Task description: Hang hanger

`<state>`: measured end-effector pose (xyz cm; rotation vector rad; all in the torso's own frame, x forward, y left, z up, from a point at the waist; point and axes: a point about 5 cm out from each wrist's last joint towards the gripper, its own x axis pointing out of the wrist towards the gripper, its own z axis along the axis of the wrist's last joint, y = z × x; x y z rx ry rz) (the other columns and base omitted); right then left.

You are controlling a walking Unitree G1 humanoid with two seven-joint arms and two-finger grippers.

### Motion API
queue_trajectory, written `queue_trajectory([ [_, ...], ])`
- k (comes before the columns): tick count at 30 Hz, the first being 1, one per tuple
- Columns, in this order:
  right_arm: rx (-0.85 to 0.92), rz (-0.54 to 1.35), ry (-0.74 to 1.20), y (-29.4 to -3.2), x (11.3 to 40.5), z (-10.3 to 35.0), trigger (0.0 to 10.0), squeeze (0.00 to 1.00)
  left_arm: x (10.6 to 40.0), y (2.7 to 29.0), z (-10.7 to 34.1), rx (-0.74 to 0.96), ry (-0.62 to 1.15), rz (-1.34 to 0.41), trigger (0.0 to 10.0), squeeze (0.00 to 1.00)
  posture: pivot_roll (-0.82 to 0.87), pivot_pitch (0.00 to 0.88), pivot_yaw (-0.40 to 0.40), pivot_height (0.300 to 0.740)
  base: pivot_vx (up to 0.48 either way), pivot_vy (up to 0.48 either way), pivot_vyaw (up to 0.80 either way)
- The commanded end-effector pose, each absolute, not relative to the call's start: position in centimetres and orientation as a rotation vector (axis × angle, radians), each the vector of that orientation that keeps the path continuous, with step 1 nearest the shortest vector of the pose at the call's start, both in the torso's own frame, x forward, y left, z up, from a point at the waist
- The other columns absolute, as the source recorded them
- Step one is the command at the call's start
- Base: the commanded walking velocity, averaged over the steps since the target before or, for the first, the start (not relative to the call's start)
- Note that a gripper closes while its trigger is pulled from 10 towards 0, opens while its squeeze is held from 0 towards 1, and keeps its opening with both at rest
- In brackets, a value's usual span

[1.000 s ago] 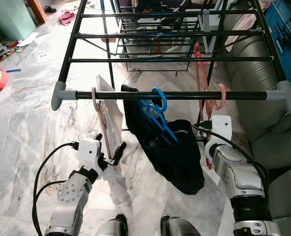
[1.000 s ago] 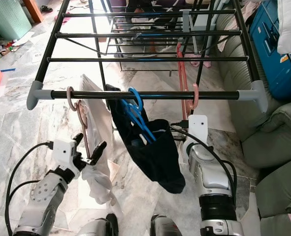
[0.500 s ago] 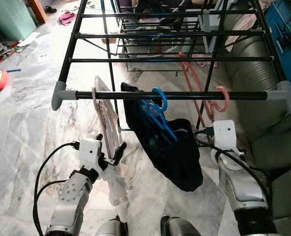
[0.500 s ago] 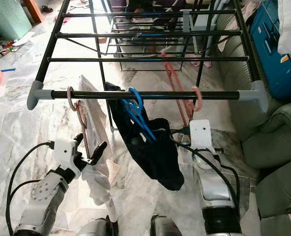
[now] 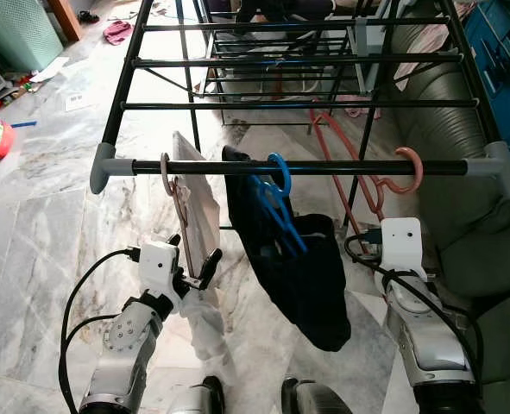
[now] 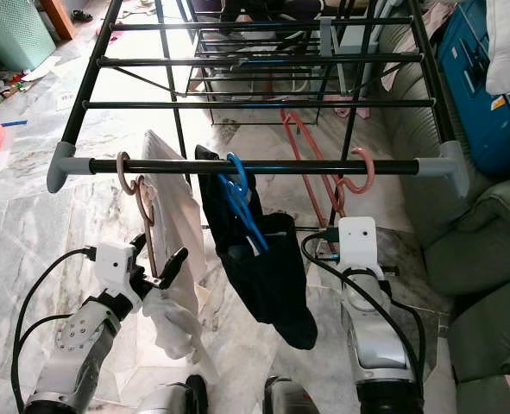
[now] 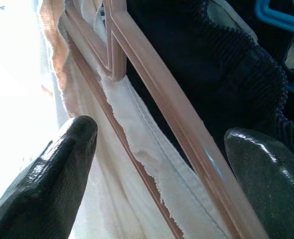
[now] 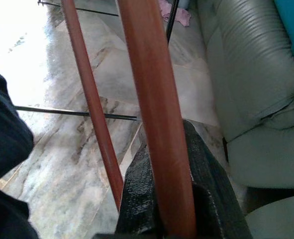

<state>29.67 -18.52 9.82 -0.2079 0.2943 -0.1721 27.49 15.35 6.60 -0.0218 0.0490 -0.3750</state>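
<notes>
Two hands: right hand (image 8: 179,209) clenched on pink hanger (image 5: 371,185); left hand (image 7: 161,164) spread around tan hanger (image 7: 151,104).

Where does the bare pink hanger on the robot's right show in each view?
Left eye view: pink hanger hooked on the front rail, right of the blue hanger.
Right eye view: same spot, above the right gripper.
Left wrist view: cannot tell; a pink bar carrying white cloth.
Right wrist view: its bar gripped by the fingers.

No legible text, label, brand, number or sign anywhere
</notes>
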Motion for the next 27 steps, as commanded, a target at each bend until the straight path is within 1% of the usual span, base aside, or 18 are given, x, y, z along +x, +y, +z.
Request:
queue_trajectory([
  [1,-0.198,-0.160,0.291,-18.1,29.3,9.7,10.0,0.27,27.3,15.8,6.2,-0.006,0.065,-0.373,10.0,0.00,-0.10,0.197,0.064,0.740,0.000,0.000,0.00],
  [2,-0.188,-0.157,0.295,-18.0,29.2,9.5,10.0,1.00,27.4,15.7,6.2,-0.005,0.065,-0.373,10.0,0.00,-0.10,0.197,0.064,0.740,0.000,0.000,0.00],
  [12,-0.204,-0.160,0.295,-17.8,29.1,9.5,10.0,1.00,27.4,15.7,6.1,-0.004,0.067,-0.368,10.0,0.00,-0.10,0.191,0.062,0.740,0.000,0.000,0.00],
  [13,-0.206,-0.167,0.286,-17.9,29.1,9.6,10.0,0.95,27.4,15.7,6.1,-0.004,0.068,-0.367,10.0,0.00,-0.10,0.195,0.061,0.740,0.000,0.000,0.00],
  [14,-0.207,-0.172,0.280,-17.9,29.1,9.7,10.0,0.95,27.4,15.7,6.1,-0.004,0.068,-0.367,10.0,0.00,-0.10,0.195,0.061,0.740,0.000,0.000,0.00],
  [15,-0.204,-0.175,0.273,-18.0,29.1,9.7,10.0,0.61,27.4,15.7,6.1,-0.003,0.068,-0.366,10.0,0.00,-0.10,0.195,0.061,0.740,0.000,0.000,0.00],
  [16,-0.204,-0.175,0.273,-18.0,29.1,9.7,10.0,0.61,27.4,15.7,6.1,-0.003,0.068,-0.366,10.0,0.00,-0.10,0.195,0.061,0.740,0.000,0.000,0.00],
  [17,-0.203,-0.182,0.259,-18.0,29.0,9.9,10.0,0.00,27.4,15.7,6.2,0.001,0.065,-0.358,10.0,0.00,-0.10,0.197,0.061,0.740,0.000,0.000,0.00],
  [20,-0.201,-0.179,0.260,-18.0,28.6,9.7,10.0,0.00,27.4,15.8,6.4,-0.023,0.044,-0.352,10.0,0.03,-0.10,0.199,0.062,0.740,0.000,0.000,0.00],
  [21,-0.200,-0.180,0.275,-18.0,28.4,9.4,10.0,0.00,27.4,15.9,6.6,-0.041,0.034,-0.350,10.0,0.61,-0.10,0.199,0.062,0.740,0.000,0.000,0.00],
  [22,-0.199,-0.181,0.280,-18.0,28.4,9.3,10.0,0.00,27.4,15.9,6.7,-0.046,0.032,-0.349,10.0,0.61,-0.10,0.199,0.062,0.740,0.000,0.000,0.00],
  [23,-0.198,-0.181,0.282,-17.9,28.3,9.2,10.0,0.00,27.4,16.0,6.6,-0.040,0.036,-0.341,10.0,0.71,-0.10,0.199,0.062,0.740,0.000,0.000,0.00],
  [24,-0.196,-0.180,0.283,-17.8,28.3,9.2,10.0,0.00,27.4,16.1,6.7,-0.022,0.038,-0.332,10.0,0.63,-0.10,0.199,0.062,0.740,0.000,0.000,0.00],
  [25,-0.196,-0.179,0.283,-17.8,28.2,9.2,10.0,0.00,27.4,16.1,6.7,-0.015,0.038,-0.331,10.0,0.63,-0.10,0.199,0.062,0.740,0.000,0.000,0.00],
  [26,-0.194,-0.176,0.284,-17.7,28.3,9.1,10.0,0.00,27.5,16.5,6.8,0.035,0.027,-0.296,10.0,0.40,-0.10,0.199,0.062,0.740,0.000,0.000,0.00],
  [27,-0.194,-0.176,0.284,-17.7,28.3,9.1,10.0,0.00,27.5,16.5,6.8,0.035,0.027,-0.296,10.0,0.40,-0.10,0.199,0.062,0.740,0.000,0.000,0.00],
])
